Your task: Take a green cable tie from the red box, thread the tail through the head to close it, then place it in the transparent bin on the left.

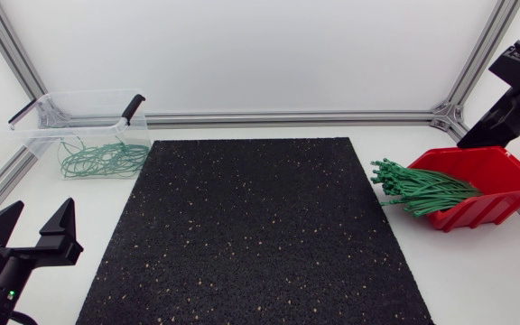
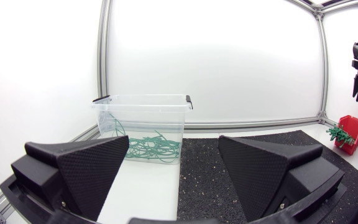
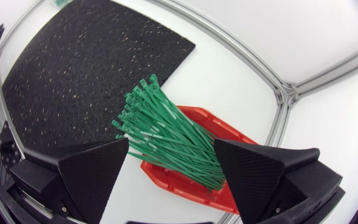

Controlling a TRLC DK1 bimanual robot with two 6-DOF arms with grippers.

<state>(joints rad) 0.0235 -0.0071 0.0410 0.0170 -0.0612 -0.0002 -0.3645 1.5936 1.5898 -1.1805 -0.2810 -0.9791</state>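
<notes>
Both wide open: right tool (image 3: 171, 150) hangs over the red box (image 3: 182, 186) of green ties (image 3: 166, 134), left tool (image 2: 174, 144) faces the bin (image 2: 143, 115).

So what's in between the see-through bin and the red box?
Mainly the black speckled mat, with nothing lying on it. The head view shows it: clear bin at the mat's left, red box at its right.
</notes>
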